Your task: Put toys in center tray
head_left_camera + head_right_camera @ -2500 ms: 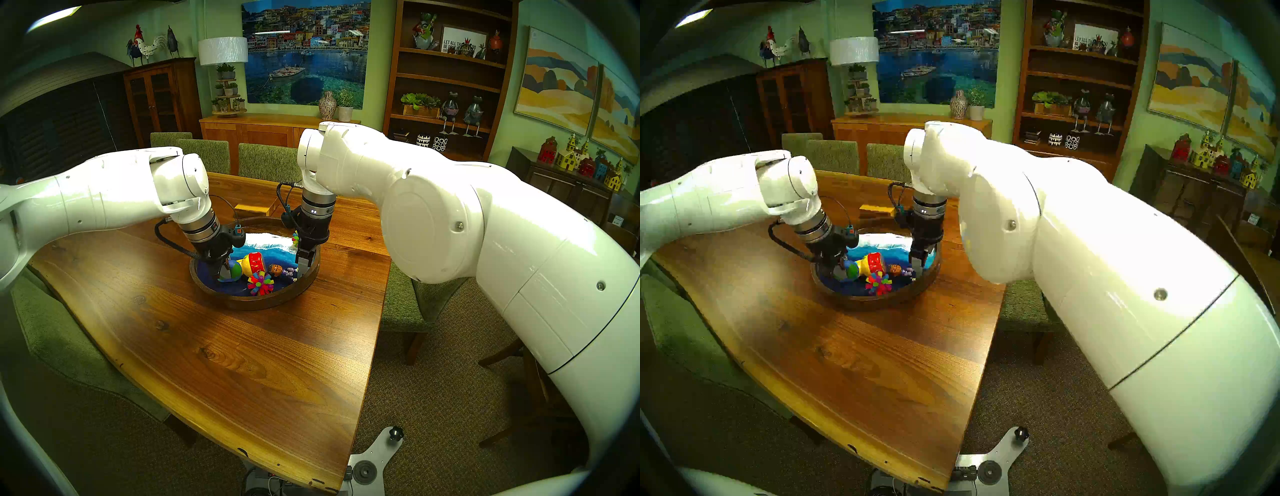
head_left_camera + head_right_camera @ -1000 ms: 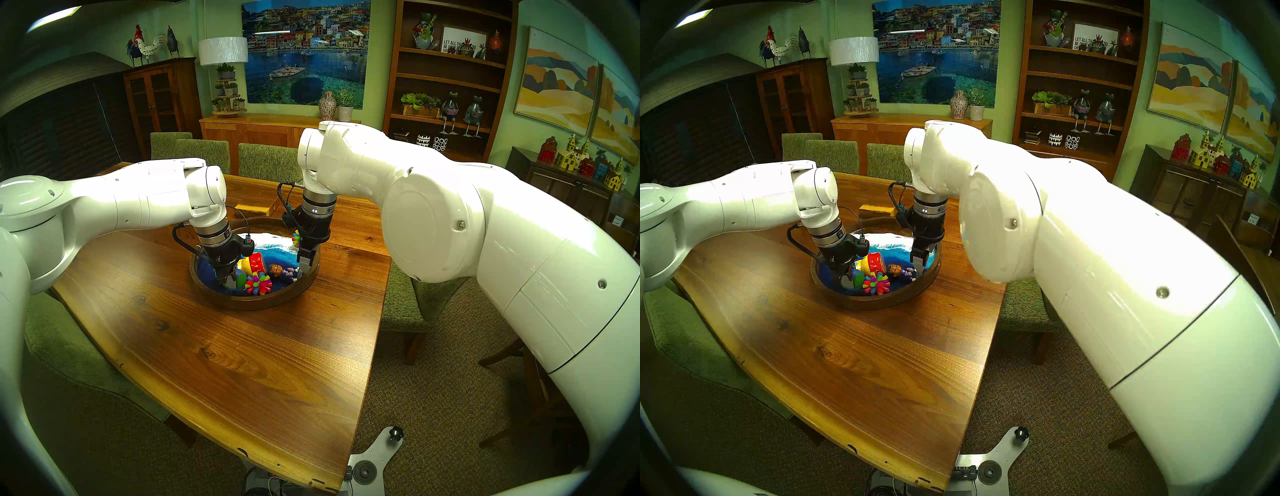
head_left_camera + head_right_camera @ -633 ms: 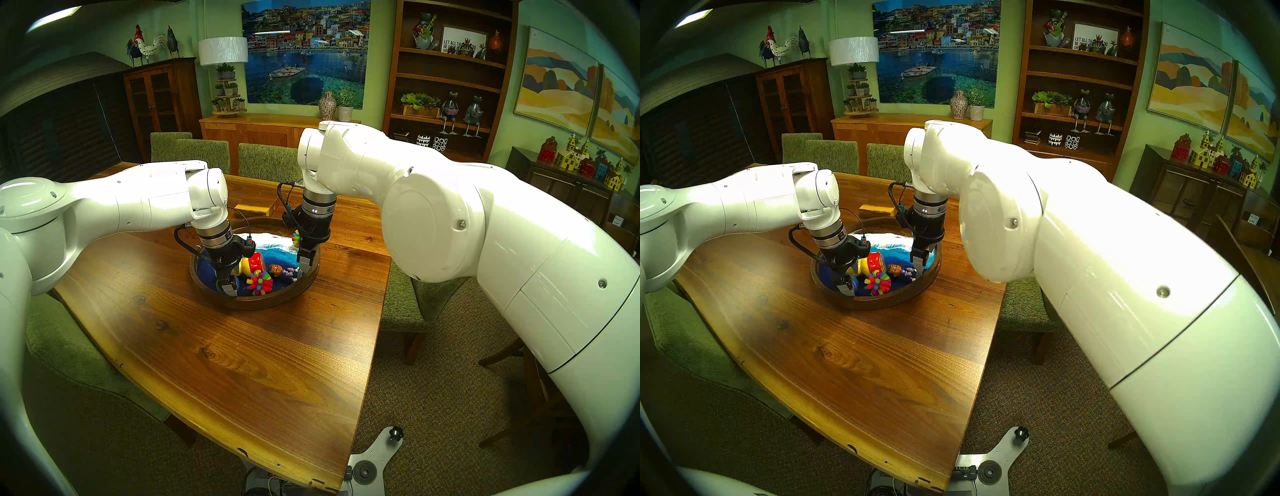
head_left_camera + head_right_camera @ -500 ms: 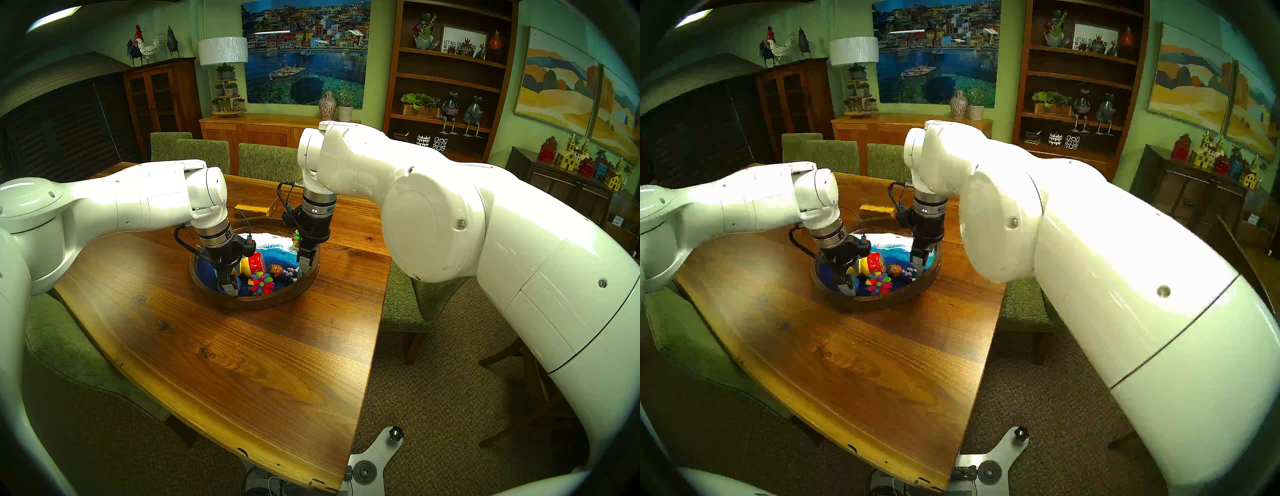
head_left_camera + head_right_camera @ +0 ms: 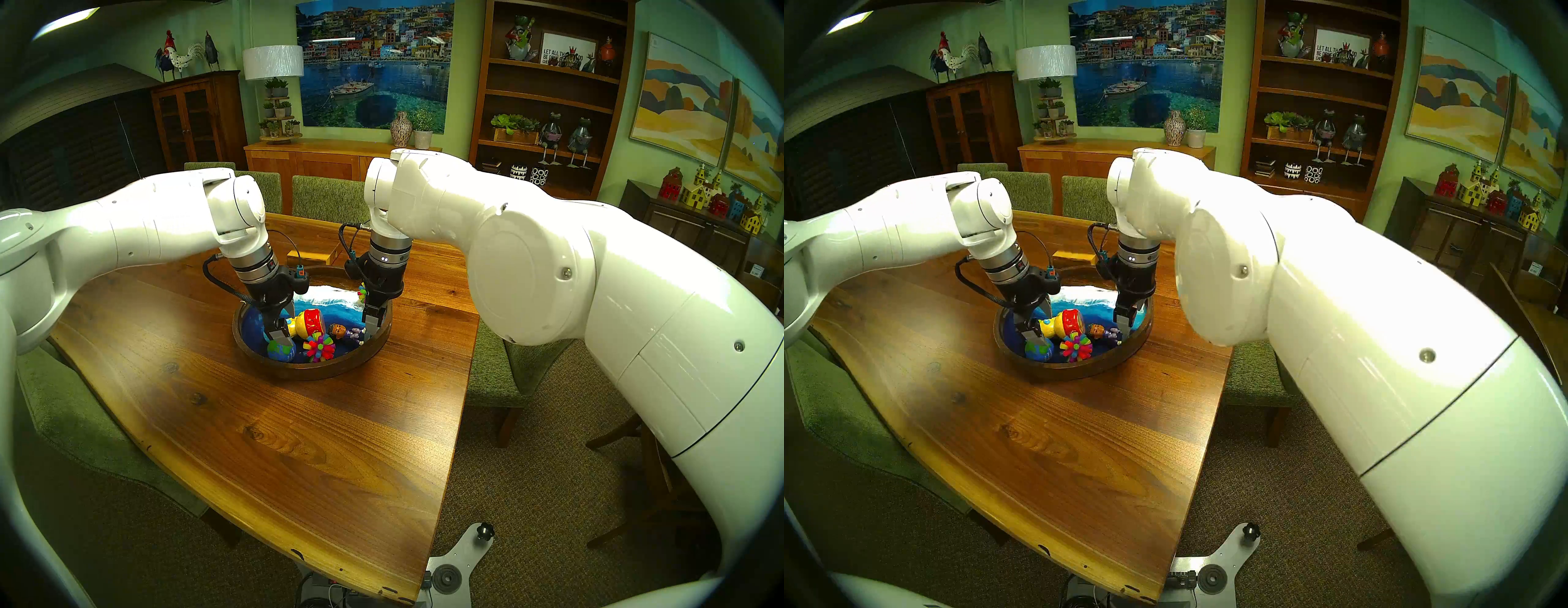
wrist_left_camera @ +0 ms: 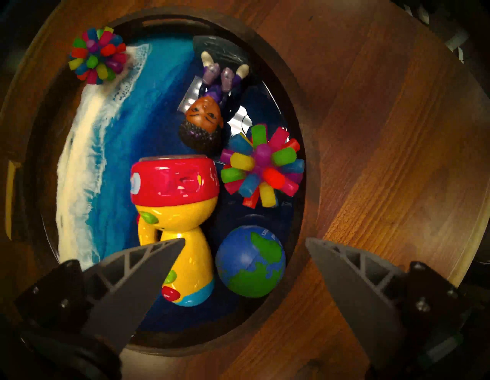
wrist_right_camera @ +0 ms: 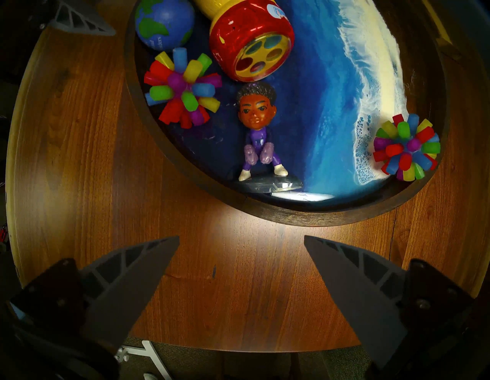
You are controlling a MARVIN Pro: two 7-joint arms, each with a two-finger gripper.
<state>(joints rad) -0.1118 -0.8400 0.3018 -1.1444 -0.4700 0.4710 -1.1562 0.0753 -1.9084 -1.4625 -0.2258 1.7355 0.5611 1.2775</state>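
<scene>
The round center tray [image 5: 314, 374] with its dark wooden rim and ocean-wave surface sits on the table. In it lie the globe ball [image 5: 281, 351], the red-yellow-blue flashlight toy [image 5: 307, 323], the doll in purple [image 5: 339, 330], a spiky ball [image 5: 319, 346] and a second spiky ball [image 5: 362, 293] at the far rim. My left gripper [image 5: 280, 335] is open and empty, just above the globe ball [image 6: 250, 261] and the flashlight's handle [image 6: 176, 209]. My right gripper [image 5: 373, 322] is open and empty, over the table beside the tray's right rim [image 7: 291, 215], near the doll [image 7: 256, 119].
A yellowish wooden block [image 5: 309, 256] lies on the wooden table [image 5: 297, 446] just behind the tray. Green upholstered chairs [image 5: 331, 195] stand around the table. The table's near edge and right corner run toward my base.
My left gripper carried the globe ball to the tray's near side, let it go there and has risen, open. The right arm has not moved.
</scene>
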